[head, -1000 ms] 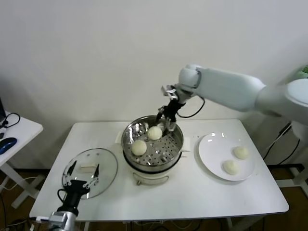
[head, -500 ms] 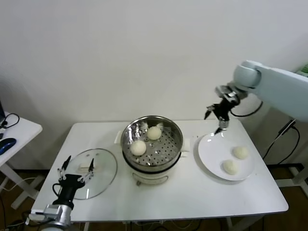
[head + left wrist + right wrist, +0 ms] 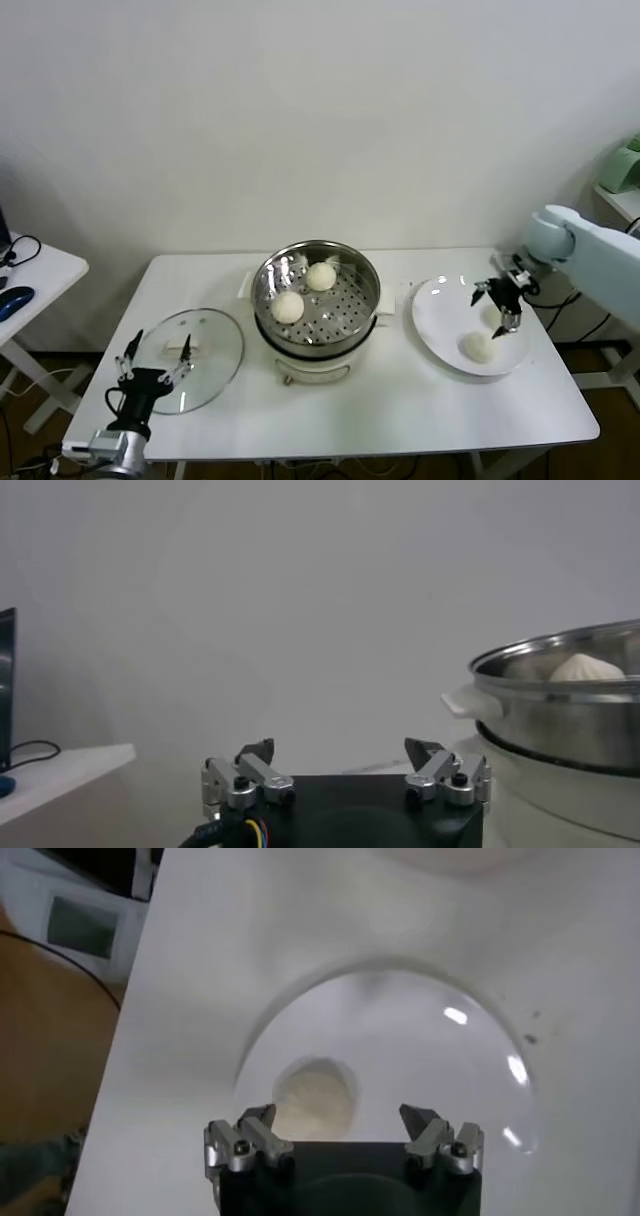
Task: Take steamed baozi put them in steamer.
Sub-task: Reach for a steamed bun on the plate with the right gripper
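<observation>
The right gripper (image 3: 502, 310), jaws spread and empty, has dropped from above the white plate's (image 3: 440, 325) far rim to hover over its two baozi (image 3: 479, 346). Two more baozi (image 3: 288, 306) sit in the steamer (image 3: 317, 300), left of the plate with bare worktop (image 3: 400, 400) between. The left gripper (image 3: 150, 360), jaws spread, waits beside the glass lid (image 3: 215, 345).

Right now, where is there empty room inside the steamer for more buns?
The steamer holds two baozi toward its left and back. Its perforated floor is bare on the front-right side, near the rim facing the white plate. The plate's right half is crowded: two buns with the open right pincer over them.
</observation>
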Tool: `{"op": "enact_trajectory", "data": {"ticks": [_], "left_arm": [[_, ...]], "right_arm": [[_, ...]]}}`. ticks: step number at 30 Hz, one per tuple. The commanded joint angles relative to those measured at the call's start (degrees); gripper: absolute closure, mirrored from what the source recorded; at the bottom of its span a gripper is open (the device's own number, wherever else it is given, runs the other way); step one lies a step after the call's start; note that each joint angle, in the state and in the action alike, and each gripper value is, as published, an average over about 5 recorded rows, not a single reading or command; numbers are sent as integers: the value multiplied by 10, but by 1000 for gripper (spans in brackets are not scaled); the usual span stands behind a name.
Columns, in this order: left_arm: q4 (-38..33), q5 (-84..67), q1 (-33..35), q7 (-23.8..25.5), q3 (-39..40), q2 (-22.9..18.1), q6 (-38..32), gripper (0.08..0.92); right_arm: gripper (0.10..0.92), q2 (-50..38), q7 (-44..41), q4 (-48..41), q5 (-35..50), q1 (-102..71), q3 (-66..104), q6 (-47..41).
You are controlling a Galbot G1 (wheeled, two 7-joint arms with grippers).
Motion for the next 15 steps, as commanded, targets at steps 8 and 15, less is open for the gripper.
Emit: {"op": "enact_trajectory", "data": {"ticks": [8,15], "left_arm": [[12,4,1,1,2,-6,-4,177],[16,4,1,1,3,-6,-6,177]], "right_arm": [[203,-5,29,-33,-98,-137,94,19],[203,11,51,-46,-98,-138,98,19]]}}
